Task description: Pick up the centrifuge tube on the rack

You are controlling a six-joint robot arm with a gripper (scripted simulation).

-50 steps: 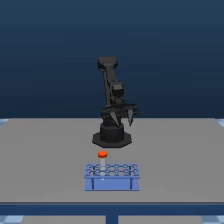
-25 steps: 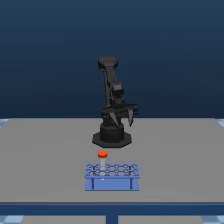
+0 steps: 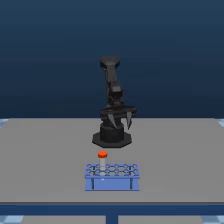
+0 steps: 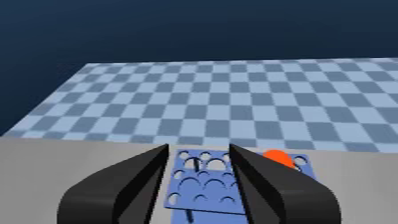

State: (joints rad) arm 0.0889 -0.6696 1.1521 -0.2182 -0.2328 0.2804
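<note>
The light-blue rack (image 3: 111, 177) stands near the grey table's front edge, in front of the arm's base. The centrifuge tube (image 3: 102, 157) stands upright in a back hole toward the exterior view's left, its orange-red cap above the rack top. My gripper (image 3: 120, 122) hangs open above the arm's base, well behind and above the rack, touching nothing. In the wrist view the two dark fingers (image 4: 124, 185) frame the rack (image 4: 209, 180). The tube's orange cap (image 4: 280, 159) shows just outside one finger, not in the gap. The gripper (image 4: 199, 148) is empty.
The arm's black round base (image 3: 111, 139) sits mid-table behind the rack. The grey table (image 3: 45, 155) stretches wide on both sides. In the wrist view a blue checkered floor (image 4: 222, 95) lies beyond the table's edge.
</note>
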